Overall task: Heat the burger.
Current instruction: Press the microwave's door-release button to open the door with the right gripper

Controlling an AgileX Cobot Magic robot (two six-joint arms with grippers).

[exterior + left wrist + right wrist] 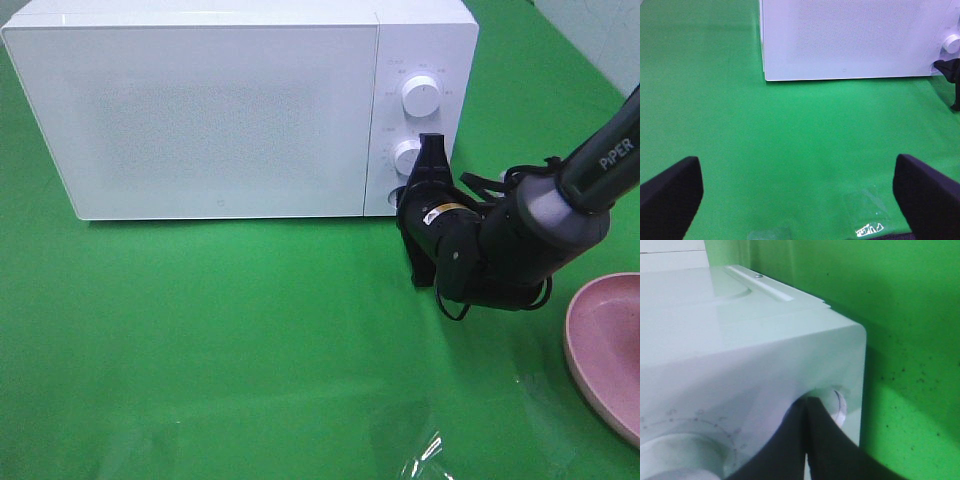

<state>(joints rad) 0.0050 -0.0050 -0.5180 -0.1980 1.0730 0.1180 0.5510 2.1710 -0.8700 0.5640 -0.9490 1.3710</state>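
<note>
The burger is out of view. The white microwave [220, 110] stands at the back with its door closed. My right gripper [400, 196] is shut, and its tips are at the control panel's lower corner, below the two knobs. In the right wrist view the closed fingertips [807, 407] rest beside a small round button [841, 407]; I cannot tell whether they touch it. My left gripper [799, 200] is open over bare green cloth in front of the microwave [850, 40] and holds nothing. It does not show in the exterior high view.
A flat pink plate [600, 340] lies at the right edge with nothing visible on it. A scrap of clear plastic [425, 455] lies on the green cloth near the front. The right arm [560, 200] reaches in from the right.
</note>
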